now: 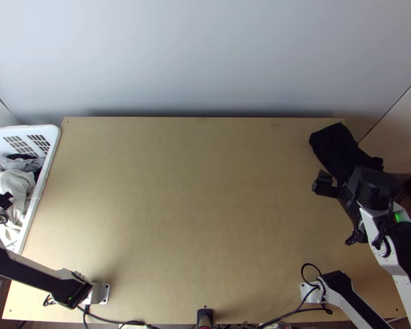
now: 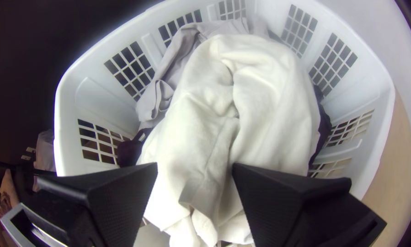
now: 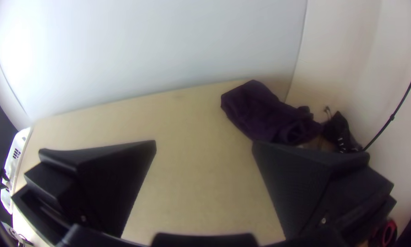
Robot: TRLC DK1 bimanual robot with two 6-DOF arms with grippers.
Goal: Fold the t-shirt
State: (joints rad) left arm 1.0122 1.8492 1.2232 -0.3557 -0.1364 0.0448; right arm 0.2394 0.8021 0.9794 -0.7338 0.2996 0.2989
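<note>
The left gripper (image 1: 0, 202) has its fingers apart and empty over a bunched white cloth (image 2: 269, 119) in the basket (image 1: 43, 186). The right gripper's (image 1: 334, 213) fingers are parted, empty; beyond them a dark cloth (image 3: 264, 112) lies on the worktop (image 1: 178, 192). Which is the t-shirt, I cannot tell.

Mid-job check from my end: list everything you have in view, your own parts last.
Table: one, light wood, centre.
Basket: one, white, at the table's left edge.
Cream cloth: one visible, cream, bunched in the basket.
Grey cloth: grey, beside the cream; count unclear.
Dark cloth: dark, low in the basket; count unclear.
Purple cloth: one, dark purple, bunched at the table's far right corner.
Backdrop: pale, behind the table.
Cables: several, black, near edge.
Arms: two, silver-grey and black, left and right.
Left hand: one, black, open over the basket.
Right hand: one, black, open, right side.
</note>
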